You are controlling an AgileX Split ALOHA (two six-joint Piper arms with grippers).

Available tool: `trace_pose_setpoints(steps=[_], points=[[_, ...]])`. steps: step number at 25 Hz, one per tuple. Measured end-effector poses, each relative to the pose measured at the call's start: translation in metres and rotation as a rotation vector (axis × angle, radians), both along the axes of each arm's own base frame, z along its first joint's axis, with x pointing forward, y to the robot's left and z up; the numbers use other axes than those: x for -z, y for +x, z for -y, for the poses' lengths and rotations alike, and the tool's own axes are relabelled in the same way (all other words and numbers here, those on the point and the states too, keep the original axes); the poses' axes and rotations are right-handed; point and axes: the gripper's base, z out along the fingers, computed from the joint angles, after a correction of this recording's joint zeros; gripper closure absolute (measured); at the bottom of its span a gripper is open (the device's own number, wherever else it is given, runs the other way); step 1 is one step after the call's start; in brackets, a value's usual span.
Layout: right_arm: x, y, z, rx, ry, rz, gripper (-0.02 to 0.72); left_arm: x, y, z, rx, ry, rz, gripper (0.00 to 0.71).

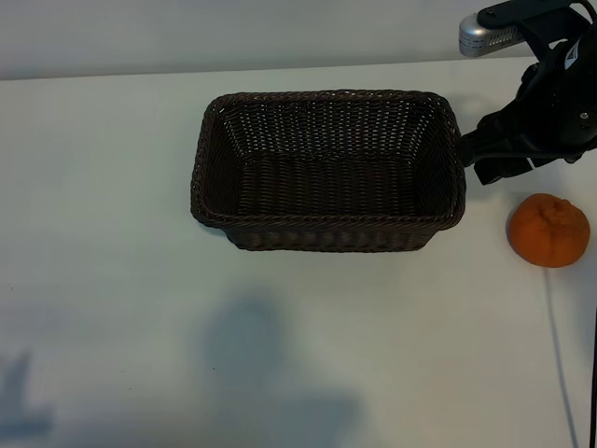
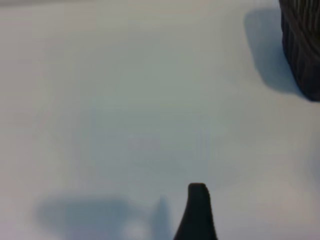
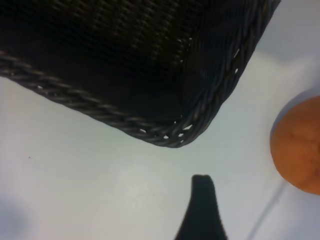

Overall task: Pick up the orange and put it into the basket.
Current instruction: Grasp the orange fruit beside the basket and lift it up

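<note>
The small round orange fruit with bumpy, puckered skin [image 1: 548, 231] sits on the white bench [image 1: 112, 187] at the right edge of the exterior frame, just below the middle, well outside the rectangular dark brown woven wicker basket [image 1: 326, 238] that fills the upper centre with nothing inside it. Up in the top right corner hangs the right arm, its black right tool [image 1: 499, 159] poised beside the basket's right-hand end and pointing steeply down, its fingers apart with nothing between them. Here is the relation that matters: the orange lies just below and slightly to the right of that tool in the exterior frame, near but not touching it, and the right wrist view agrees, catching the fruit at its right edge, off to one side of the dark fingertip [image 3: 202, 210] instead of in line with it, with the basket's braided corner filling the upper part. The left tool [image 2: 197, 215] never enters the exterior frame; its own camera shows bare bench and a sliver of basket at upper right, fingers spread, nothing held. The right arm is plainly the nearer one.
</note>
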Motion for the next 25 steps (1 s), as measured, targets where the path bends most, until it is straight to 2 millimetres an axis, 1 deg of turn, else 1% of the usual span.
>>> trace_pose_setpoints(steps=[3, 7, 12, 14, 19, 25], points=[[0.0, 0.0, 0.0, 0.0, 0.0, 0.001, 0.162, 0.005, -0.008, -0.003, -0.03, 0.013, 0.002, 0.114], [-0.001, 0.002, 0.0, 0.0, -0.004, 0.021, 0.162, 0.02, -0.006, -0.008, -0.098, 0.02, -0.081, 0.114], [-0.001, 0.005, 0.004, 0.055, -0.033, 0.045, 0.162, 0.022, -0.005, -0.01, -0.116, 0.018, -0.084, 0.115], [0.0, 0.007, 0.01, 0.085, -0.089, 0.056, 0.162, 0.024, -0.003, -0.01, -0.115, 0.018, -0.082, 0.115], [0.012, 0.015, 0.025, 0.153, -0.144, 0.032, 0.162, 0.023, -0.003, -0.01, -0.114, 0.017, -0.075, 0.115], [0.037, 0.03, 0.051, 0.237, -0.161, -0.046, 0.162, 0.023, -0.003, -0.01, -0.109, 0.018, -0.075, 0.116]])
